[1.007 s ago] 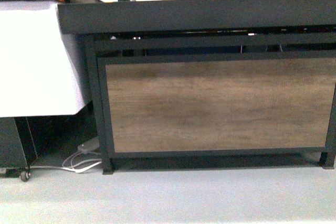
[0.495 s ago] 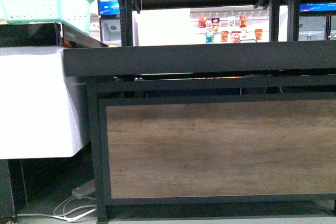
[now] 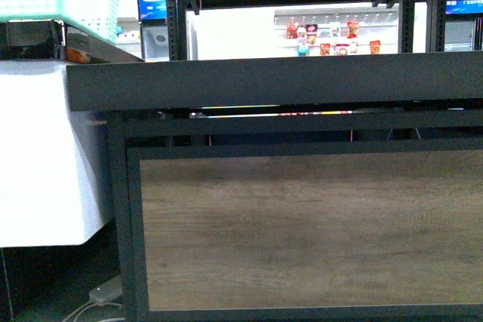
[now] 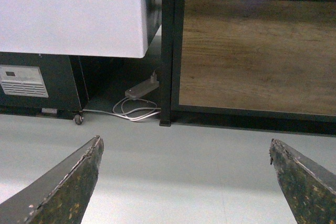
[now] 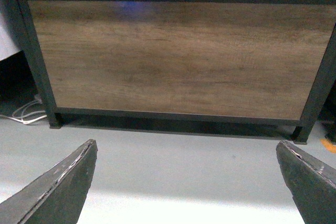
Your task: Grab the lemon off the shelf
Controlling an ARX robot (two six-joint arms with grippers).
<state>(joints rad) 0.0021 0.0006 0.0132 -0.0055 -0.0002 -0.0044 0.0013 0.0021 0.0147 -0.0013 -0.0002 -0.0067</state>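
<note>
Left gripper (image 4: 185, 142): released, my fingers spread wide above the grey floor (image 4: 173, 166), nothing held. Right gripper (image 5: 186, 144): released in the same way, empty. The shelf (image 3: 302, 81) stands directly ahead, its wood-grain panel (image 3: 302, 231) facing me, its left edge beside a white cabinet (image 3: 38, 156). Tray tops are hidden from my views, so I cannot tell where the lemon lies.

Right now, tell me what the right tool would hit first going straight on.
The right tool would likely meet the wood panel of the shelf first, unless the floor comes sooner; depth is unclear.
</note>
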